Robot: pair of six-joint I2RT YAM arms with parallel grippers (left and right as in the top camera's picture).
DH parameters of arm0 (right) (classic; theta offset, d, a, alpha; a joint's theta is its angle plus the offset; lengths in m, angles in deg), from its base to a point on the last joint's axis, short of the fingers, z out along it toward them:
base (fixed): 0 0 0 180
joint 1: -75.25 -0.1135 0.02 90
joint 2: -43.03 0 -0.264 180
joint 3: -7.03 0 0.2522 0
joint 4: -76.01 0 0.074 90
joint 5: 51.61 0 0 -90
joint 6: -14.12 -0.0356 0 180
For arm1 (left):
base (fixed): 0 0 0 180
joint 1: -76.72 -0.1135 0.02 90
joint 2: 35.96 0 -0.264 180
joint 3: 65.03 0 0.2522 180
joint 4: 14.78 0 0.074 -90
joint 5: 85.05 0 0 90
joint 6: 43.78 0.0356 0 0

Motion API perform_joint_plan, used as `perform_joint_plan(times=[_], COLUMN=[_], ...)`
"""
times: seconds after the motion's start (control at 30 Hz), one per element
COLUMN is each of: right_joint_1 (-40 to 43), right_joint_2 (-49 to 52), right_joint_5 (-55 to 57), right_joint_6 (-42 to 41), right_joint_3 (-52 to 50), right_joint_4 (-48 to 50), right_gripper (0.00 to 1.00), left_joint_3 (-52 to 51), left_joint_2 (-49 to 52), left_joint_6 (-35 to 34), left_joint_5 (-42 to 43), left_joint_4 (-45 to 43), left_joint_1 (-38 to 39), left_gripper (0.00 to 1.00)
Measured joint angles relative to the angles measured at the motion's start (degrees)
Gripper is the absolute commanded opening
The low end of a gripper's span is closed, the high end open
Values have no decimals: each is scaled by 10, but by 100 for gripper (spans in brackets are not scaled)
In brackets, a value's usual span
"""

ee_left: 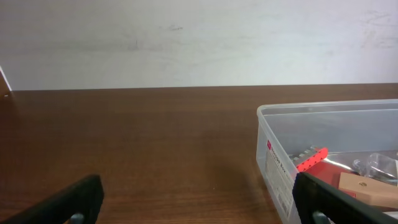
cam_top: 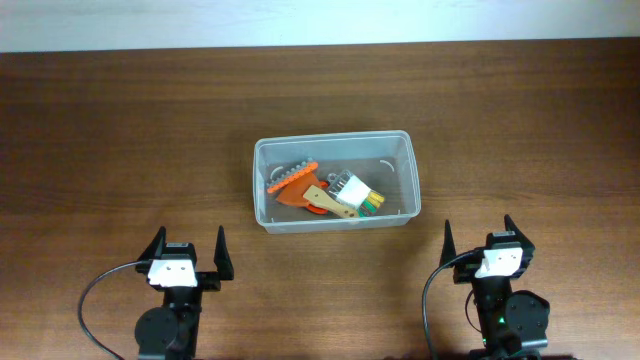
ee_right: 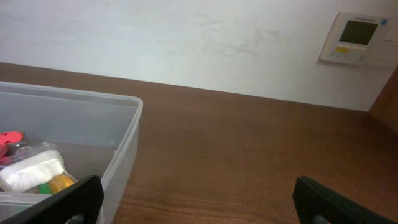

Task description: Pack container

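The clear plastic container (cam_top: pixel 262 185) stands in the middle of the wooden table. Inside it lie an orange comb-like piece (cam_top: pixel 291 177), a wooden piece (cam_top: pixel 333 201) and a small white bag with green and yellow bits (cam_top: pixel 358 193). My left gripper (cam_top: pixel 188 258) is open and empty near the front edge, left of the container (ee_left: pixel 273 162). My right gripper (cam_top: pixel 478 248) is open and empty near the front edge, right of the container (ee_right: pixel 124 149). Both grippers are apart from the container.
A white wall runs behind the table. A wall thermostat panel (ee_right: pixel 356 38) shows in the right wrist view. Bare wood lies in front of both grippers.
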Motion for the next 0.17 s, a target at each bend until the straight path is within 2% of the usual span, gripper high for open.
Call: perform_joint_plan(times=[0.17], right_joint_1=[0], right_joint_2=[0], right_joint_5=[0], right_joint_6=[0], right_joint_3=[0], right_joint_4=[0], right_gripper=[99], left_joint_3=[0], left_joint_2=[0], left_joint_6=[0], left_joint_5=[0], left_joint_4=[0], left_joint_1=[0], left_gripper=[99])
